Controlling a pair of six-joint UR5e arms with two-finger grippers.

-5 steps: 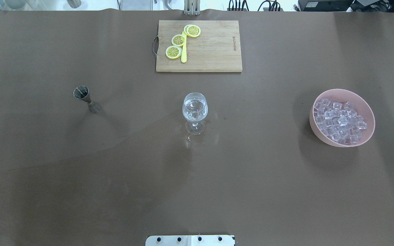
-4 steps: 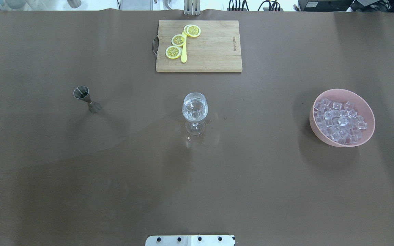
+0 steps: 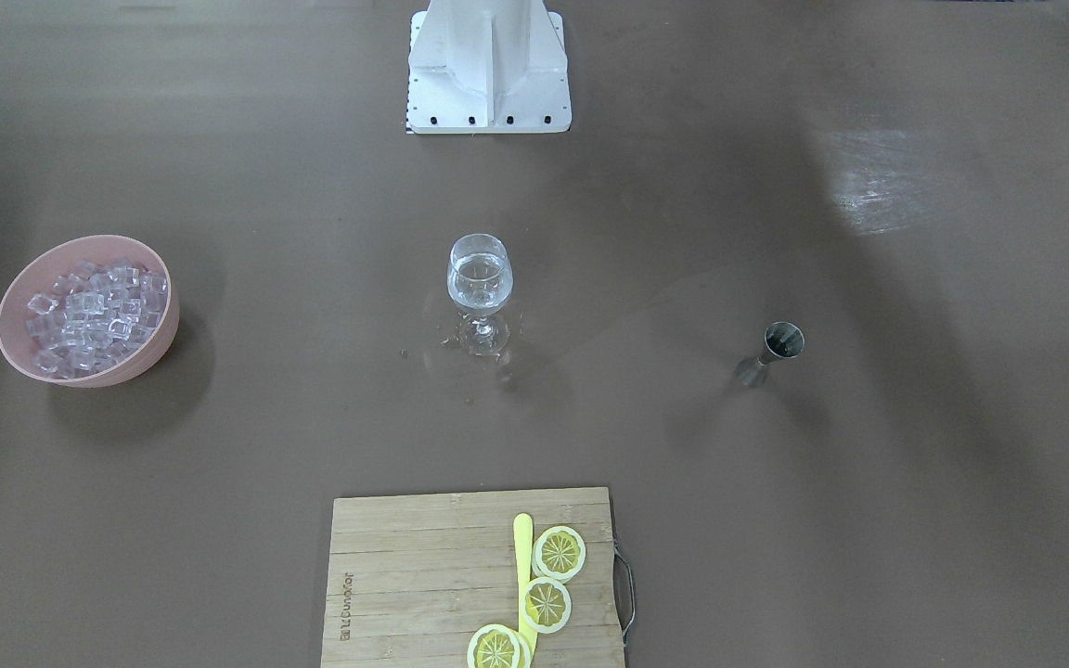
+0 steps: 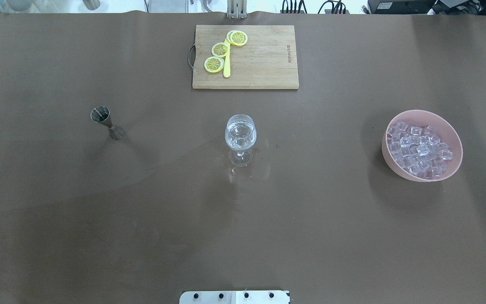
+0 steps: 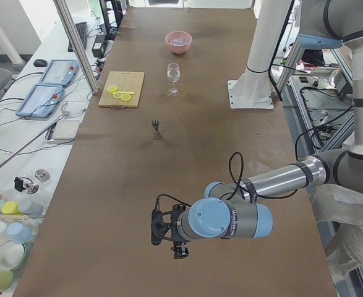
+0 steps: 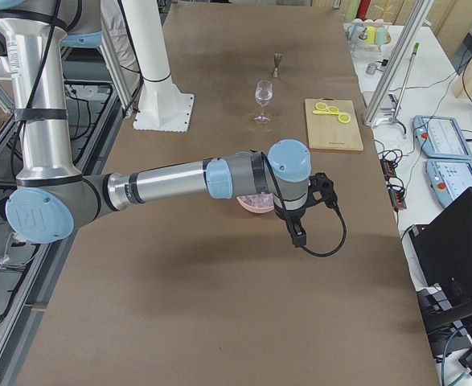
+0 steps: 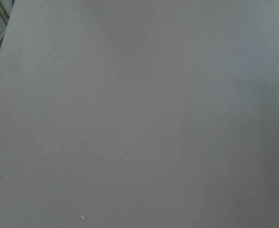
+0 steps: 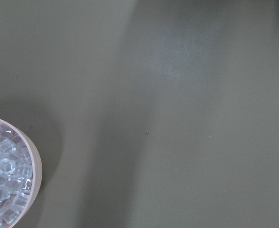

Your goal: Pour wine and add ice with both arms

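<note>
Glass goblet (image 4: 240, 142) stands upright, stem vertical, holding clear wine (image 3: 480, 283).

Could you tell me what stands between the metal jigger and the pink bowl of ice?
The wine glass, roughly midway, as the overhead view shows.

Matt brown desk (image 4: 99, 232); glossy clear ice cubes (image 4: 418, 152); smooth pink plastic bowl (image 4: 385, 153); dull grey metal jigger (image 4: 108, 122); pale wooden board (image 4: 260, 63).

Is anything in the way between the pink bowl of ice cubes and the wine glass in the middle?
Nothing visible. Only bare table lies between the ice in its pink bowl and the wine glass; the cutting board and the jigger stand off that line.
</note>
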